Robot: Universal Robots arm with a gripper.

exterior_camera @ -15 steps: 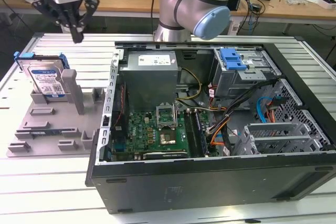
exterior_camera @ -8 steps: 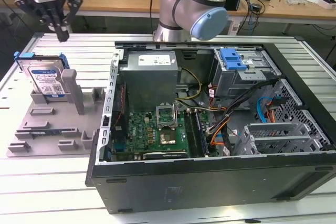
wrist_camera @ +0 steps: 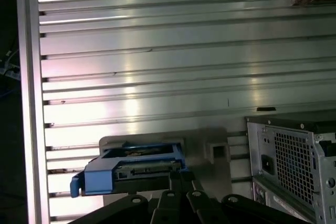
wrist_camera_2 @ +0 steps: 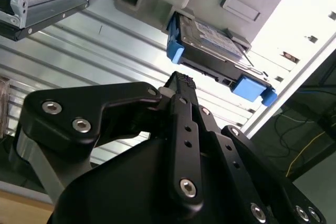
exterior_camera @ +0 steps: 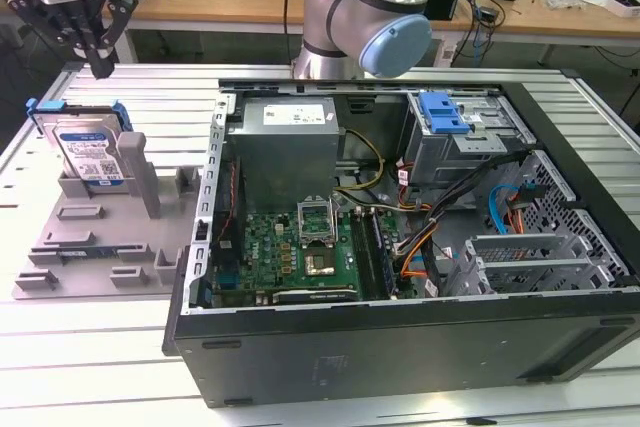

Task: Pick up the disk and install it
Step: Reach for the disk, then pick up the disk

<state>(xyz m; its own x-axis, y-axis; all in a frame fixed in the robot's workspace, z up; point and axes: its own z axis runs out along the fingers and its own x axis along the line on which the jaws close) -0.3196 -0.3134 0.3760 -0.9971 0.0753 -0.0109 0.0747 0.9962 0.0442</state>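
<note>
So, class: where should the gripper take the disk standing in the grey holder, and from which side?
Probably pinch the disk across its flat faces near its free top edge, from above: it stands on edge, lower part seated in the grey holder.

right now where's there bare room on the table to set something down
Bare ribbed table lies in front of the grey holder plate at the exterior view's lower left, beside the computer case. Another strip runs behind the plate, near the gripper. Crowded: the plate's slots around the disk, and inside the case.

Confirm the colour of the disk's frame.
Blue frame on the disk; clearest in the second wrist view.
</note>
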